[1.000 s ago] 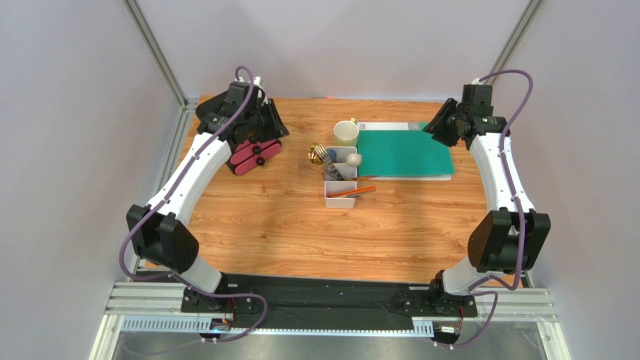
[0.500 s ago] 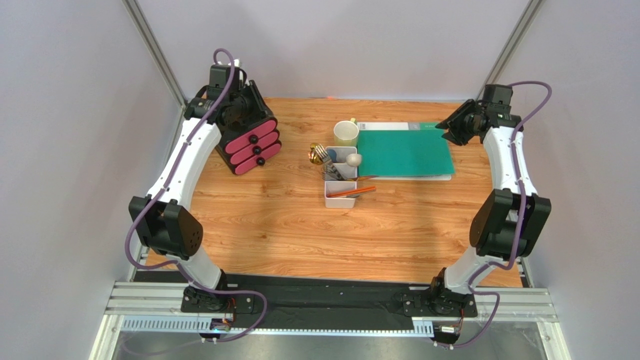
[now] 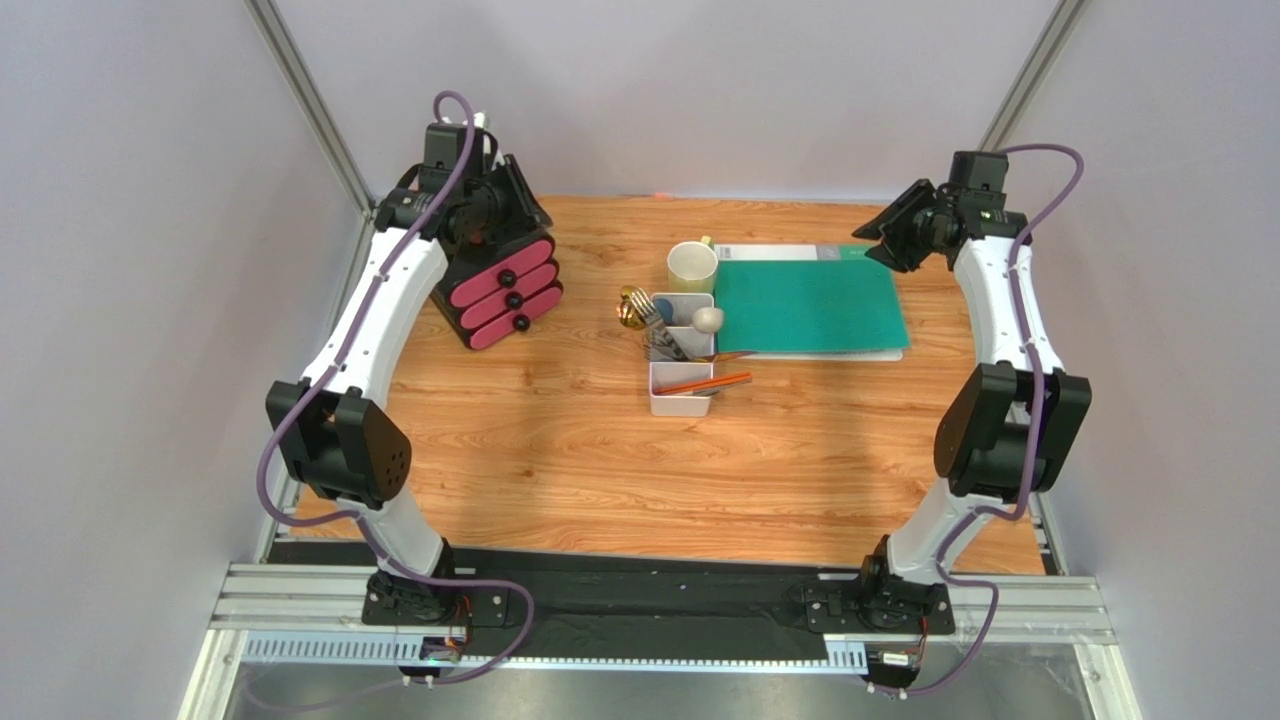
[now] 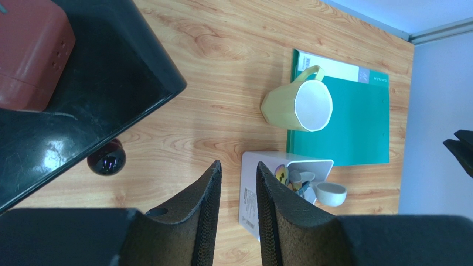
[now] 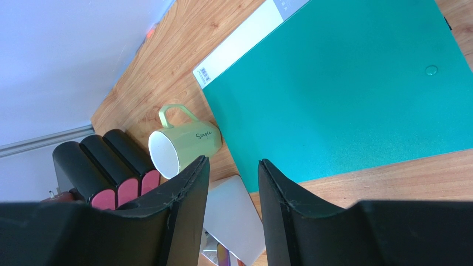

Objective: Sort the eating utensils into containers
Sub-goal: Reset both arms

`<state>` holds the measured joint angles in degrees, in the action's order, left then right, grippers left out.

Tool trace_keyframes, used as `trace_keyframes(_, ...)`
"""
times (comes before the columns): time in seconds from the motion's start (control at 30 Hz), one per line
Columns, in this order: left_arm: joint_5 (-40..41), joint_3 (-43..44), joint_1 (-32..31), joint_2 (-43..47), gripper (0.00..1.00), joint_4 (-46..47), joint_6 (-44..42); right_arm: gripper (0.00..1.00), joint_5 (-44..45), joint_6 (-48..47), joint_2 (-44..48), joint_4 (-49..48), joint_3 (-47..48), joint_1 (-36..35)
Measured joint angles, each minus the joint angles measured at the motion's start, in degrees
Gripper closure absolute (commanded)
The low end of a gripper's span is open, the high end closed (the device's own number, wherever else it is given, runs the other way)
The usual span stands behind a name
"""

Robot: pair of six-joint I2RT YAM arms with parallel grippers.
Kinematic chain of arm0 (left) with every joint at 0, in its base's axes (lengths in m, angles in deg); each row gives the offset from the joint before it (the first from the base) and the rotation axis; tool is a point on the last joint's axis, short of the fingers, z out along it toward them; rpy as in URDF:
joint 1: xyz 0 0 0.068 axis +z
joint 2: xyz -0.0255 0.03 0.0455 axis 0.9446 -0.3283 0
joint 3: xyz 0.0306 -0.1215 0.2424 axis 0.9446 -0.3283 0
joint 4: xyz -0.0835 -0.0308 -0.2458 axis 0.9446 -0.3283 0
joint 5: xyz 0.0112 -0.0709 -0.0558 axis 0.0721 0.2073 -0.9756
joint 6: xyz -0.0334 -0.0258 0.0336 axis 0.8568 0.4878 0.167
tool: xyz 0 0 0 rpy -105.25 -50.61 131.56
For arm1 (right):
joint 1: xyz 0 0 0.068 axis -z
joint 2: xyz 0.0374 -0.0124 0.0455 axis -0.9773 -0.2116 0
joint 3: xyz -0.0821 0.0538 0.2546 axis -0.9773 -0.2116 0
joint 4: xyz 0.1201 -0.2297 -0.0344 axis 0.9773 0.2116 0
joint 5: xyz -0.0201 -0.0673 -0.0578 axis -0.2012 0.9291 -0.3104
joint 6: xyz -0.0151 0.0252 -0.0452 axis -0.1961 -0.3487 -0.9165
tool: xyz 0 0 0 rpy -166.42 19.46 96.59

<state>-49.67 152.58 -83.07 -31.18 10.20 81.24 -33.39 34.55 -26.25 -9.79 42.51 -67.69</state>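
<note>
The left gripper (image 4: 237, 167) hangs up over the black box with pink drawers (image 3: 504, 285), its fingers (image 4: 208, 199) parted by a narrow gap and gripping nothing. The right gripper (image 5: 233, 162) is spread a bit wider, also bare, above the green folder (image 5: 344, 88). Out past both sets of tips sits the white tray (image 4: 250, 185) with the utensils (image 4: 294, 178) in it, beside the yellow mug (image 4: 300, 105).
</note>
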Motion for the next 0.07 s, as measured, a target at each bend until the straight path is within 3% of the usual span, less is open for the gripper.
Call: trace_keyframes(0.07, -0.3, 0.4, 0.0, -0.3, 0.65, 0.2, 0.0, 0.56, -0.1, 0.0, -0.4, 0.0, 0.4, 0.0)
